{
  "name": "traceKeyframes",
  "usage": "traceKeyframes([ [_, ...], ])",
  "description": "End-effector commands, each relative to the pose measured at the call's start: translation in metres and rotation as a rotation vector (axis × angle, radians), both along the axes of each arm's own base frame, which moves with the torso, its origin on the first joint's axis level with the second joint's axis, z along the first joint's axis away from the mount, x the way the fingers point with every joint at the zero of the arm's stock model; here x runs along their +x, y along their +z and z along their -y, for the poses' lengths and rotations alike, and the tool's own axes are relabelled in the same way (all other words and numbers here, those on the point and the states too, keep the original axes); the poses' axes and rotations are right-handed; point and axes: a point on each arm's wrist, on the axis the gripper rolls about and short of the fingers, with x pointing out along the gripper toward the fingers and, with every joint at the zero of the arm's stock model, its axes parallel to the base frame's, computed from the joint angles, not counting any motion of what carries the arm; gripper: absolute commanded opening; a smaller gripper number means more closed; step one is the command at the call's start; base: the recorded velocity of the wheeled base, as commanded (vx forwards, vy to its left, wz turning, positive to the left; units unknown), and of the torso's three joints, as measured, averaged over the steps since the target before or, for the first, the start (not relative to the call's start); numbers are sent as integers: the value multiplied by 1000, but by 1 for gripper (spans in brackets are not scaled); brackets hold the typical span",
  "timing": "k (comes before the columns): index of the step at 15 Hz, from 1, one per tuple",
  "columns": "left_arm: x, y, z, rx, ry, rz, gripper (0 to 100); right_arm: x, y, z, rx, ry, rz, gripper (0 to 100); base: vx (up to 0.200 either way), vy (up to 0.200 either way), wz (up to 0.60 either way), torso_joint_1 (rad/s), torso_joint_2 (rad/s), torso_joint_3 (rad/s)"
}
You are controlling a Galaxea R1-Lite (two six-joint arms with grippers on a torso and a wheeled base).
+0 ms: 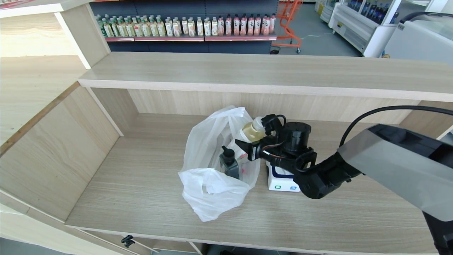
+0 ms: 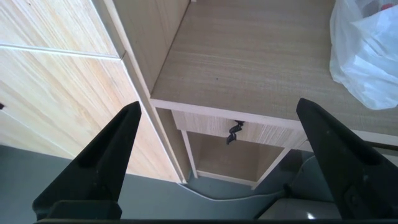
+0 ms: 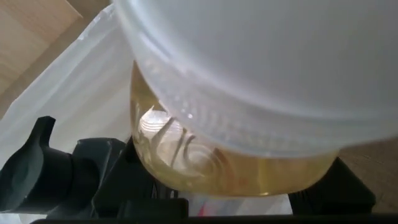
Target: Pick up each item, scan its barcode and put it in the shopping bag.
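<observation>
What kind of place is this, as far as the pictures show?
Most likely a shop's checkout: a shelf of bottled drinks and a refrigerated case stand behind the wooden counter, where the right gripper holds a bottle at a shopping bag's mouth.

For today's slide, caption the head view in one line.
Right gripper holds a pale drink bottle above the white shopping bag on the wooden counter.
</observation>
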Motion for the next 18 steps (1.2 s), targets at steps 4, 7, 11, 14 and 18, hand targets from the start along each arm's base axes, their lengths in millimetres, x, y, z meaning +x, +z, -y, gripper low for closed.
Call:
traceKeyframes([
  [4, 0, 0, 0, 0, 1, 0, 100, 4, -19, 0, -66, -1, 33, 0, 0, 0, 0, 0, 0, 0],
  [7, 0, 0, 0, 0, 1, 0, 100, 4, -14, 0, -57, 3, 59, 100, 0, 0, 0, 0, 0, 0],
  [11, 0, 0, 0, 0, 1, 0, 100, -10, 42, 10, 63, 1, 88, 100, 0, 0, 0, 0, 0, 0],
  [14, 0, 0, 0, 0, 1, 0, 100, -35, 86, 28, 118, 28, 60, 100, 0, 0, 0, 0, 0, 0],
  [18, 0, 0, 0, 0, 1, 0, 100, -100, 120, 76, 129, 4, 45, 100, 0, 0, 0, 0, 0, 0],
])
